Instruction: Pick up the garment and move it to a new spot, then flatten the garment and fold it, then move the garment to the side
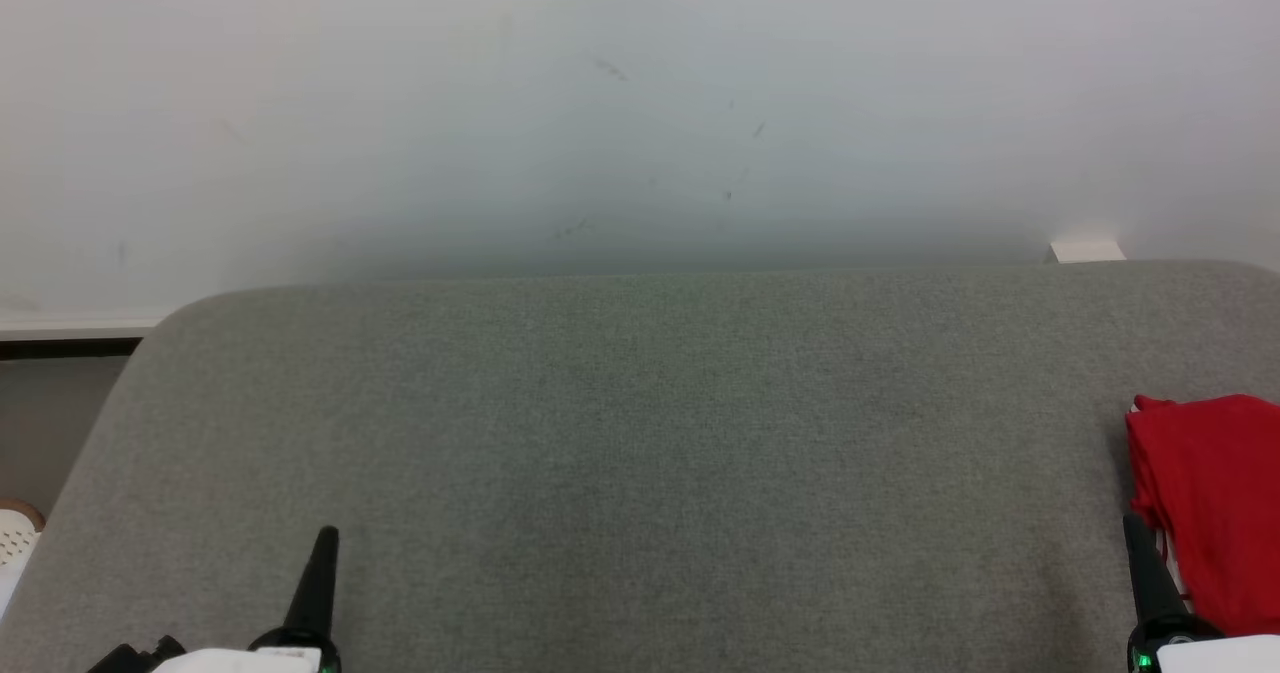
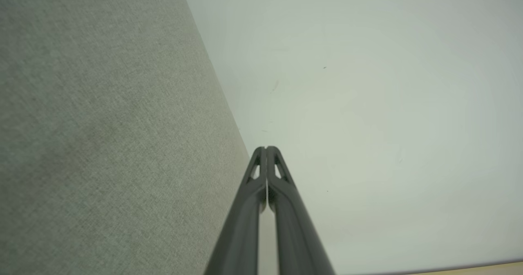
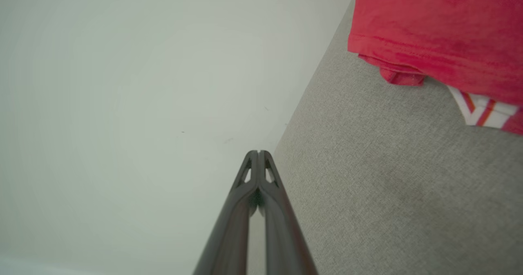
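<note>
A folded red garment [image 1: 1215, 503] with a white, red-striped trim lies at the right edge of the grey fabric surface [image 1: 650, 453]. In the right wrist view the garment [image 3: 441, 30] fills the upper right, trim peeking out below it. My right gripper [image 1: 1133, 523] stands shut at the lower right, just left of the garment, holding nothing; its fingertips [image 3: 258, 153] press together. At the lower left, far from the garment, my left gripper [image 1: 327, 533] is shut and empty, its fingertips [image 2: 266, 148] closed.
A pale wall [image 1: 640, 103] rises behind the grey surface. A small white block [image 1: 1087, 251] sits at the surface's back right edge. Past the left edge are a dark strip [image 1: 60, 348] and a white perforated object [image 1: 15, 538] low down.
</note>
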### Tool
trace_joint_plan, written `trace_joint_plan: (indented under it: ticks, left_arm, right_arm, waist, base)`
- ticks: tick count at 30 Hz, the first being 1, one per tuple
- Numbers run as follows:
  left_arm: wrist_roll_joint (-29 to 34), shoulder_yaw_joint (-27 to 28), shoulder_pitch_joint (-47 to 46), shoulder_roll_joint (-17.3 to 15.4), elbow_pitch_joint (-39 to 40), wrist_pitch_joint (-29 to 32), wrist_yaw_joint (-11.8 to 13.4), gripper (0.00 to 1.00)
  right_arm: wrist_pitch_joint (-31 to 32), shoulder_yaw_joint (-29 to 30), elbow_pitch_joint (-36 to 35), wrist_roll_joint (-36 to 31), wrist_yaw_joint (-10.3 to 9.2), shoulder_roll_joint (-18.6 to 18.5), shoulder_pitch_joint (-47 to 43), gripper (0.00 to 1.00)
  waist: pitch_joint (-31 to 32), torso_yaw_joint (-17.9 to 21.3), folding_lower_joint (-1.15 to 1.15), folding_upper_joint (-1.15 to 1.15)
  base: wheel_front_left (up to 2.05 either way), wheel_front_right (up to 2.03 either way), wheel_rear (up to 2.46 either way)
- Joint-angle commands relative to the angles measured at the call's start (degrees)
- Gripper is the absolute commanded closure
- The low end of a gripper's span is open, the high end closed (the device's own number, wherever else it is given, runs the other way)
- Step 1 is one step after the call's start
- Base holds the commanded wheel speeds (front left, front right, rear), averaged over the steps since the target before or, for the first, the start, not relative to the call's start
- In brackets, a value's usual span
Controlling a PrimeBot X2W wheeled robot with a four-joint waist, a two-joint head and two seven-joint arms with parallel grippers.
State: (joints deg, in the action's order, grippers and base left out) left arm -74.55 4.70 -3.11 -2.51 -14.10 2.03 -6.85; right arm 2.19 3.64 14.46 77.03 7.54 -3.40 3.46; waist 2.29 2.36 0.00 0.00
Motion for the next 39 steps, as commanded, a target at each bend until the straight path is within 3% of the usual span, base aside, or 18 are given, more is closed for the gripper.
trace_joint_plan:
  ticks: [1, 39]
  left_arm:
    - [-1.91, 0.32, -1.08, -0.46, 0.36, 0.54, -0.33, 1.0]
    - [-18.11, 1.97, -3.41, -0.55, 0.05, 4.64, -0.8, 1.0]
  right_arm:
    - [0.37, 0.49, -0.64, 1.59, -0.07, 0.01, 1.33, 1.0]
    - [4.5, 3.14, -0.58, 15.45, -0.1, 0.51, 3.14, 1.0]
  waist:
    - [-0.14, -0.14, 0.0, 0.0]
    - [-2.42, -2.31, 0.0, 0.0]
  base:
    - [0.0, 0.0, 0.0]
    - [0.0, 0.0, 0.0]
